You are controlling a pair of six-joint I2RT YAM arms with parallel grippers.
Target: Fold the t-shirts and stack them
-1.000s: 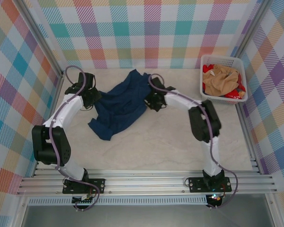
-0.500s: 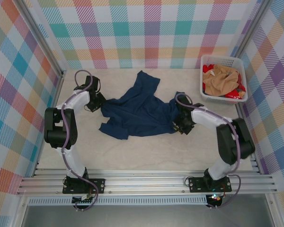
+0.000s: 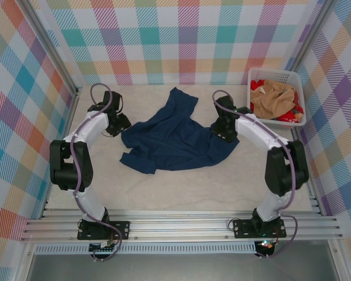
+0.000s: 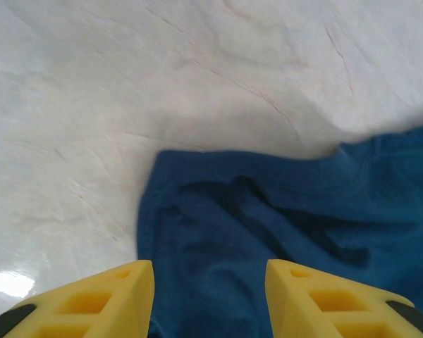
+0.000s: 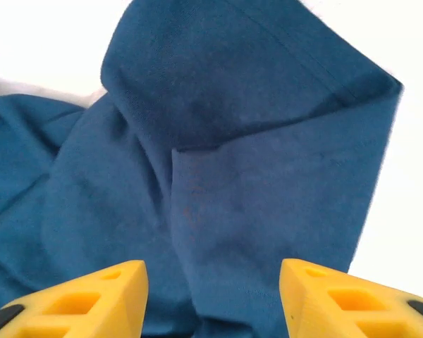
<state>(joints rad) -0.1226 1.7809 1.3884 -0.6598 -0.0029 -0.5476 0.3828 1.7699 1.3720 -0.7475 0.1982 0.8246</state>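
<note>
Plaid walls (image 3: 187,41) on three sides, pale marbled table (image 3: 193,187) between them. Both arm bases are bolted to an aluminium rail (image 3: 181,225) at the near edge.

Navy t-shirt (image 3: 174,136) lies loose on the table, centre to far. It is rumpled and not folded. One lobe points at the far wall, the main body spreads left to right, and a corner trails near-left.

Left gripper (image 3: 119,124) sits at the shirt's left edge and is released. In the left wrist view the gripper (image 4: 209,282) has its yellow fingers (image 4: 99,303) apart with nothing clamped. The shirt (image 4: 268,232) lies flat below and beyond them, with a stitched seam running across and a few creases. Bare table shows to the left and on the far side.

Right gripper (image 3: 223,134) sits at the shirt's right edge, also released. In the right wrist view the gripper (image 5: 211,274) has its fingers (image 5: 338,296) spread wide over the cloth. The shirt (image 5: 233,141) shows overlapping folds and a hemmed edge at the upper right, and it is not pinched between the fingers. I cannot tell whether the tips touch the fabric.

White basket (image 3: 269,71) stands in the far right corner, close to the right wall and well apart from the navy shirt. Inside it a tan-orange shirt (image 3: 275,93) is bunched on top, and a red shirt (image 3: 289,114) shows along the near and right side. Both are crumpled.
</note>
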